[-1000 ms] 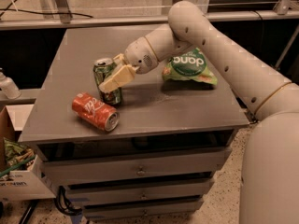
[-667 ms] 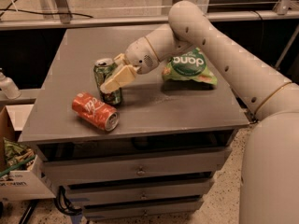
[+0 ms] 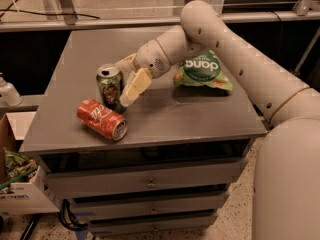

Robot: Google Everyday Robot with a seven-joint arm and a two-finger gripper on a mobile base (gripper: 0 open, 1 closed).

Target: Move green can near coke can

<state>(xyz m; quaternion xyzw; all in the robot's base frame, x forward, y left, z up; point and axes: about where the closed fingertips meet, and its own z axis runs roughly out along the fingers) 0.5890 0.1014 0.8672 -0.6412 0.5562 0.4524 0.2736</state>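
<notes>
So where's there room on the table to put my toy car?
It's crowded where the gripper sits at the upright green-and-white metal can, close to the red metal coke can lying on its side. Free: the front of the grey tabletop, between the red can and the green chip bag, and the far edge behind the green can.

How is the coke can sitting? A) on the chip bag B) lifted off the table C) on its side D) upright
C: the coke can lies on its side on the table, front left; the green can stands upright just behind it, with the gripper at that can's right side.
</notes>
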